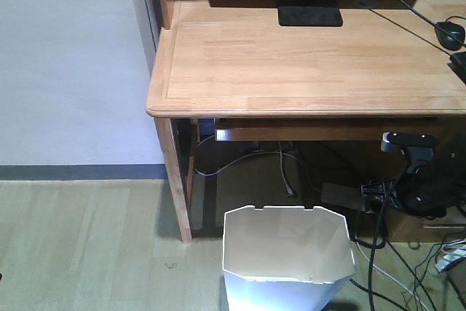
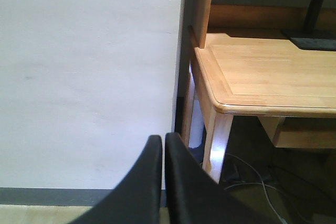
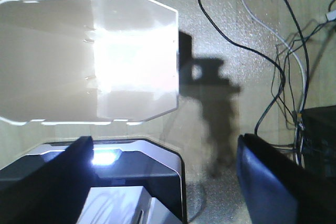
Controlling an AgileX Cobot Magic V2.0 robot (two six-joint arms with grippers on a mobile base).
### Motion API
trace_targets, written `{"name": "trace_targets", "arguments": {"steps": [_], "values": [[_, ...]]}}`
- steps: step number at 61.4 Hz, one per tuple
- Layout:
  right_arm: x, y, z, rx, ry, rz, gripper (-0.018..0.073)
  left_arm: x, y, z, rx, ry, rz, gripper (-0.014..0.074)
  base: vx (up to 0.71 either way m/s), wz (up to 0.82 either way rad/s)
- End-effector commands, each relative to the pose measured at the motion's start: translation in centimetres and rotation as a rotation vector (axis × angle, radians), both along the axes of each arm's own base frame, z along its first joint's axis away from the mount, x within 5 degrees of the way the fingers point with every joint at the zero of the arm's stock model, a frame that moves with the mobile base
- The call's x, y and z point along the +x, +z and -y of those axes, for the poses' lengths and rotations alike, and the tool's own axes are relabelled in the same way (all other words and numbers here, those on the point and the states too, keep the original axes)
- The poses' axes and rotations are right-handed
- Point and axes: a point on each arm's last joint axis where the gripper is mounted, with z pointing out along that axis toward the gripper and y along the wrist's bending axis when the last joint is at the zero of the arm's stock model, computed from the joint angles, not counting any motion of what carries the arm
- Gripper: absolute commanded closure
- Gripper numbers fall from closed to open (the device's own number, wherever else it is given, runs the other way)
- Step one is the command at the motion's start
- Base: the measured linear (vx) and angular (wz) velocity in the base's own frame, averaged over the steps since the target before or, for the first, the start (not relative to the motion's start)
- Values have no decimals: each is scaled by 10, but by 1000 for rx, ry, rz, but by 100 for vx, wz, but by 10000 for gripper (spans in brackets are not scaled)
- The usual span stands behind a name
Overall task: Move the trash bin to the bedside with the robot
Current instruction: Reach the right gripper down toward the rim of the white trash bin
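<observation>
The white trash bin (image 1: 287, 253) stands on the floor in front of the desk, empty, with its angular rim open to the top. In the right wrist view the trash bin (image 3: 79, 56) lies up and to the left. My right gripper (image 3: 165, 139) hangs open beside it, jaws wide apart over bare floor with nothing between them. The black right arm (image 1: 419, 180) shows to the right of the bin under the desk edge. My left gripper (image 2: 163, 141) is shut on nothing and faces the white wall beside the desk leg. The bedside is out of view.
A light-brown wooden desk (image 1: 306, 63) with a monitor stand (image 1: 309, 14) fills the back. Its leg (image 1: 175, 180) stands left of the bin. Loose black cables (image 3: 278, 77) lie on the floor to the right. A dark machine body (image 3: 136, 166) sits under the right gripper.
</observation>
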Motion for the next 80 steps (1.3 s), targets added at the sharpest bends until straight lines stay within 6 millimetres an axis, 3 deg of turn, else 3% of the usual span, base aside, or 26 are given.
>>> {"name": "trace_targets", "arguments": {"steps": [1,23,54,80], "values": [[19,-1,9,-23,19,56,13,0,2,0,-10,4,70,602,0,0],[52,-65,14,-36,93,-25,13,0,2,0,-10,4,70,602,0,0],[69,-156,16,-22,86,-132,45,1,0,0,-10,4,61,602,0,0],[86,-208,14,18,87,-176,45,1,0,0,-10,4,61,602,0,0]]}}
